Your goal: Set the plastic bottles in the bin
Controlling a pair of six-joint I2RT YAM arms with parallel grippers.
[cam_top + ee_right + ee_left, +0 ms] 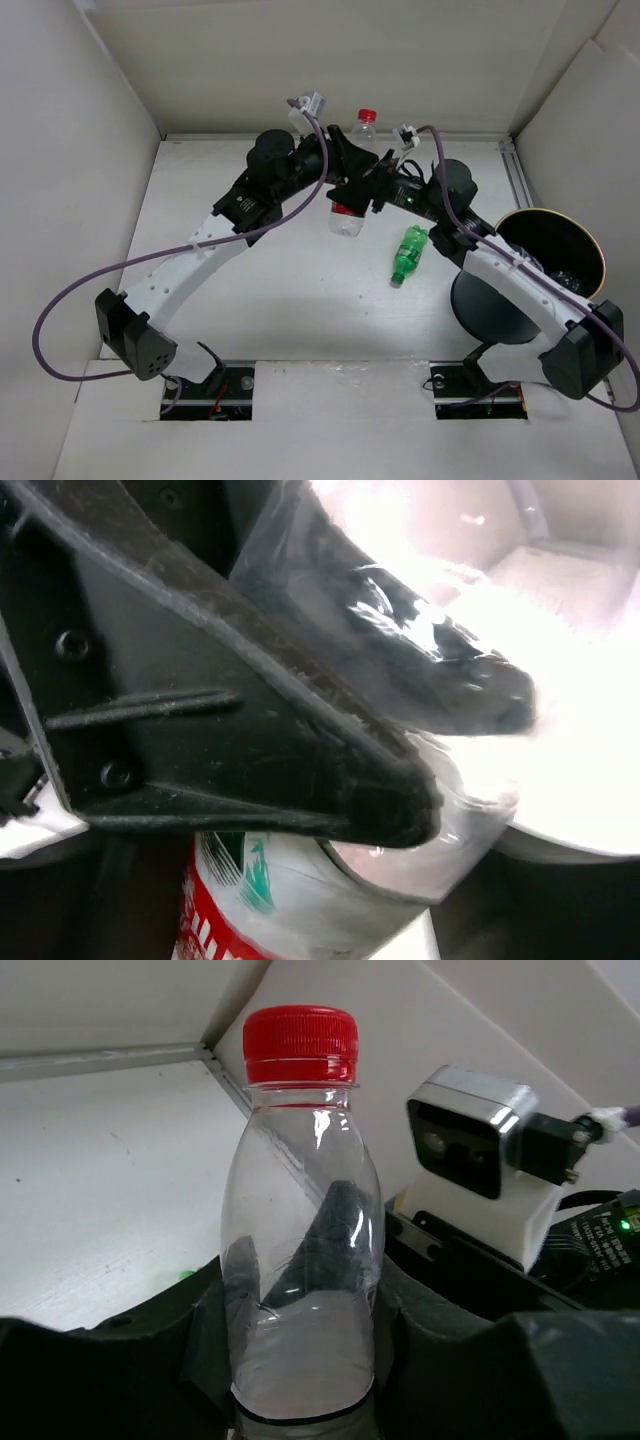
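A clear bottle with a red cap (pixel 366 116) and a red label (pixel 346 210) hangs above the table at the back centre, held between both arms. My left gripper (pixel 343 165) is shut on its clear upper part (pixel 300 1250), a finger (pixel 205 1350) on each side. My right gripper (pixel 368 196) is closing on its lower part by the label (pixel 250 900); one finger (pixel 380 810) lies over it and the other shows through the plastic. A green bottle (pixel 408 252) lies on the table. The bin (pixel 585 232) stands at the right, with clear bottles glinting inside it.
White walls close in the table at the left, back and right. A metal rail (pixel 520 180) runs along the right back edge. Purple cables loop off both arms. The right wrist's camera housing (pixel 470 1145) sits close beside the held bottle.
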